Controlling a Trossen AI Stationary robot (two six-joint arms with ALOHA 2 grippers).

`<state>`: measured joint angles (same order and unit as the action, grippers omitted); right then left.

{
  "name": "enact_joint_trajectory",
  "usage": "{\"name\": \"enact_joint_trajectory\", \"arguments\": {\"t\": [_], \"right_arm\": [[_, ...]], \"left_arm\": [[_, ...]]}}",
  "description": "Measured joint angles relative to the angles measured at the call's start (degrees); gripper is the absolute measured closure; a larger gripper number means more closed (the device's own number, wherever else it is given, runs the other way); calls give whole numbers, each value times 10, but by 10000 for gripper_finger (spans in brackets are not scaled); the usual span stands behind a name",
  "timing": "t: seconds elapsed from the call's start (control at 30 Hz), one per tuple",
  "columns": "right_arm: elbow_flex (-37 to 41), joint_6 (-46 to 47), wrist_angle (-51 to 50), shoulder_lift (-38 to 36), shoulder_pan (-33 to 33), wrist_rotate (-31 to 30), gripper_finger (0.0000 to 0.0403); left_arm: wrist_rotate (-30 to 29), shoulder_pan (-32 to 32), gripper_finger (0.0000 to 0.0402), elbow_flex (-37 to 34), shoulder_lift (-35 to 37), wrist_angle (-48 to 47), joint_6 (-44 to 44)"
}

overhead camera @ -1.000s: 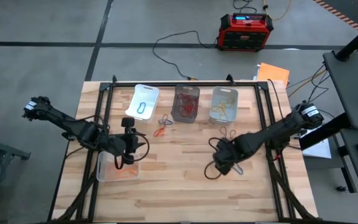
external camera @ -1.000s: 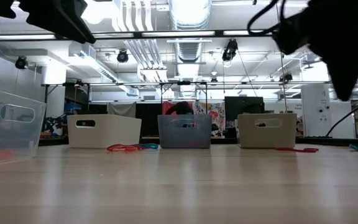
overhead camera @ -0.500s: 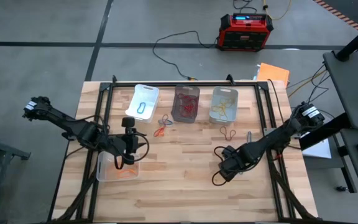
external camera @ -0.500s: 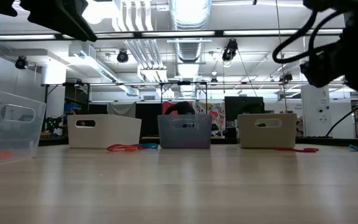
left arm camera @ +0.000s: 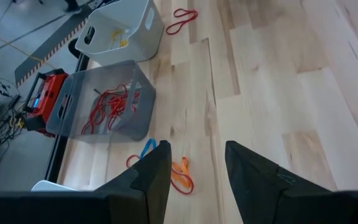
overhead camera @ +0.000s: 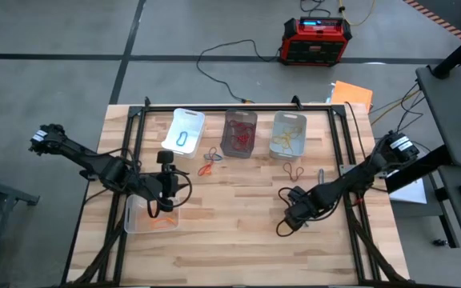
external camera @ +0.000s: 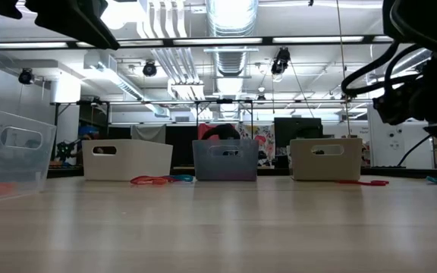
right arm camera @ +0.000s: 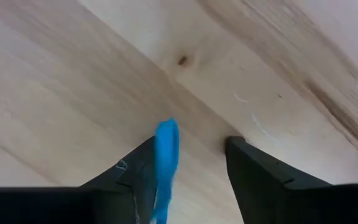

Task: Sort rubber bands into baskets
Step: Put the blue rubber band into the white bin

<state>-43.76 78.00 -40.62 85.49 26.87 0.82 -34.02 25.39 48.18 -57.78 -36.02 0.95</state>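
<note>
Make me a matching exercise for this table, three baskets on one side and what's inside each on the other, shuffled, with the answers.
Things:
1. white basket
2. smoky dark basket
3. basket nearest the left gripper

Contents:
A. orange rubber bands
B. a blue rubber band
C. a tangle of red rubber bands

Pairs: 1-B, 2-C, 3-A

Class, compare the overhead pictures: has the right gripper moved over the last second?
Yes. The right gripper has slid toward the table's near edge and slightly rightward, farther from the clear basket of yellowish bands at the back.
</note>
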Motion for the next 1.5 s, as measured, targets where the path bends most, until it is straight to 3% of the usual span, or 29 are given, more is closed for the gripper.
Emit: {"name": "enact_joint_trajectory", "arguments": {"t": [0.17,0.33,0.4,0.67,0.87,1.03,1.3,1.5], "right_arm": [[2,-14,3,0,0,-8,275],[-6,-49,7,0,0,-13,367],[-16,-72,11,0,0,-29,385],[-69,-199,109,-4,-9,-148,393],[-85,-380,281,-4,-37,-235,394],[-84,-538,435,-4,-72,-235,394],[-83,-720,590,-1,-114,-228,394],[-83,-810,684,-1,-135,-165,394]], "left_arm": [[0,0,265,0,0,1,0],[0,0,265,0,0,8,0],[0,0,265,-3,0,19,0],[7,0,265,-55,0,139,-45],[15,0,265,-93,0,241,-60],[35,0,265,-123,1,343,-63],[36,0,265,-174,-1,481,-63],[37,-5,265,-209,-14,583,-63]]}}
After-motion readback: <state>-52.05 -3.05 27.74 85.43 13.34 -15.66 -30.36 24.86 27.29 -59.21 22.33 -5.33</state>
